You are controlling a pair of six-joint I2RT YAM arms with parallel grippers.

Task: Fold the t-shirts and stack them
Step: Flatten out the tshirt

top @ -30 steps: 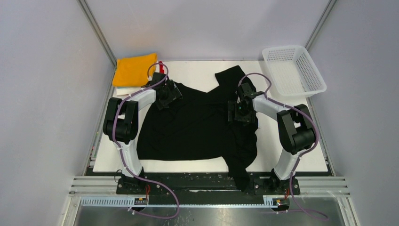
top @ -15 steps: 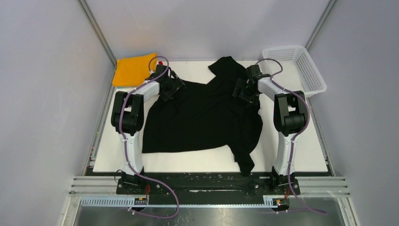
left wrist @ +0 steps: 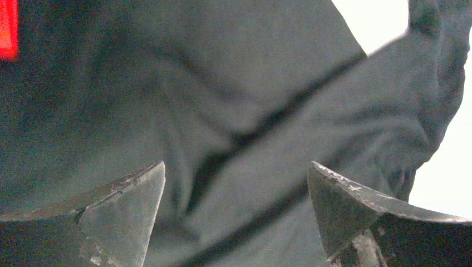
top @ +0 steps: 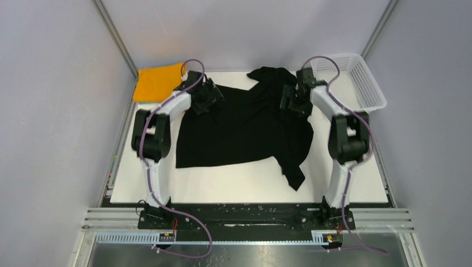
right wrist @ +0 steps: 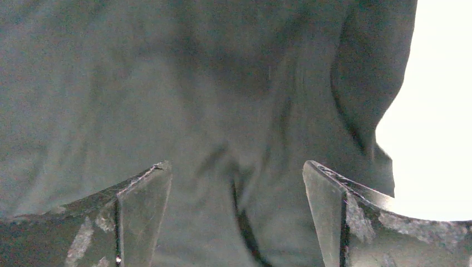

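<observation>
A white desk (top: pixel 345 183) filled the overhead view, and the largest thing on it was the black t-shirt (top: pixel 239 128), lying opened out across the far half between the 2 arms. It was not yet folded: its left part lay fairly flat, while its right side was bunched into ridges and 1 loose tail of cloth trailed toward the near right of the desk. A white mesh basket (top: pixel 362 83) sat at the far right corner, apart from the shirt. At the far left corner lay a folded orange-yellow t-shirt (top: pixel 158 82), which appeared to top the finished pile, so the task seemed partly done, with the black shirt left to smooth, fold and stack. The left end effector (top: pixel 205 99) sat over the shirt's far left edge, just beside the orange-yellow one, and the right end effector (top: pixel 295 100) sat over the far right edge near the basket. In the left wrist view its fingers (left wrist: pixel 122 206) were spread wide with creased dark cloth beyond them and nothing pinched. In the right wrist view the fingers (right wrist: pixel 139 211) were likewise wide apart over wrinkled cloth, gripping nothing.
</observation>
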